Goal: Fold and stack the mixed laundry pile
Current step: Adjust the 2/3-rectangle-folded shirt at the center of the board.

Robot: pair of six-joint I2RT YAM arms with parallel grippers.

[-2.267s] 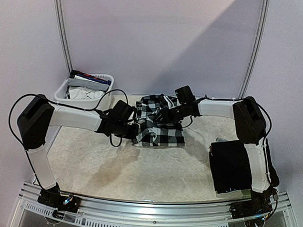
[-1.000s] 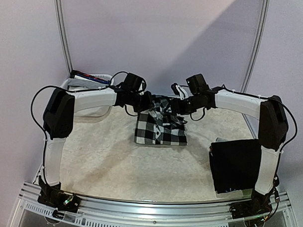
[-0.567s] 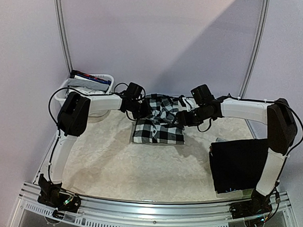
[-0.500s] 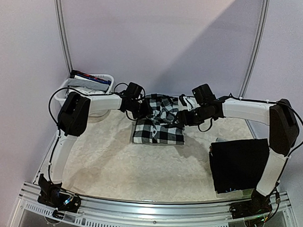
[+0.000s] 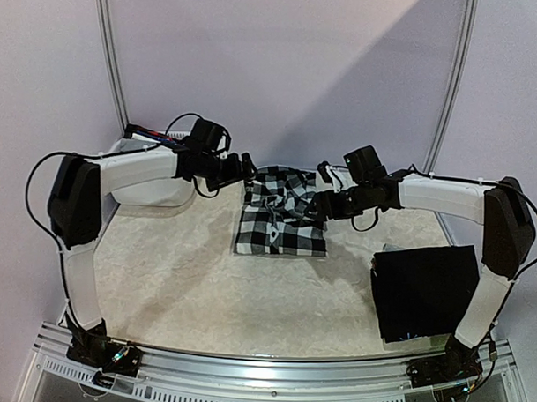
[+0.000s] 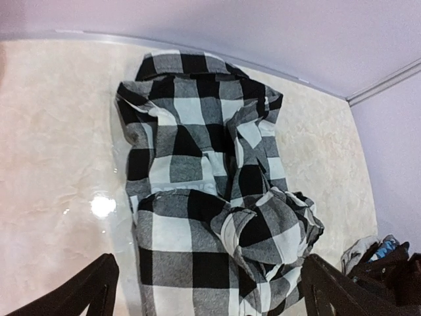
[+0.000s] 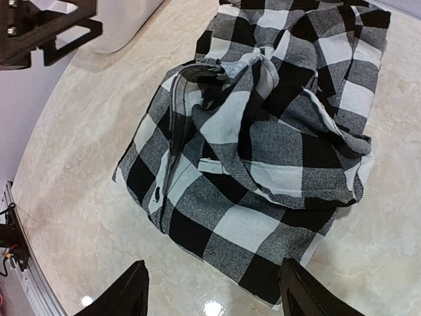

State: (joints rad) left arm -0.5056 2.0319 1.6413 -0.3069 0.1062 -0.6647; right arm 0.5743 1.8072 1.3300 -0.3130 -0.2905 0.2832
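Checkered shirt (image 5: 281, 221) lies loosely folded at the far middle of the table (image 5: 204, 287), left fingers (image 6: 85, 293) and right fingers (image 7: 125, 293) both wide and empty over it, with one black garment (image 5: 421, 290) already folded nearby and the clothes in the basket (image 5: 154, 181) yet to do

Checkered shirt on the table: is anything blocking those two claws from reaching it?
Nothing visible does. The left gripper and right gripper both hang open close to the checkered shirt, with no other object in between.

Shirt (image 5: 281, 221): black-and-white check, grey mid-squares. Folded garment (image 5: 421, 290): plain black. Worktop (image 5: 204, 287): cream, faint marbling. Back wall (image 5: 282, 78): pale lilac, unpatterned.
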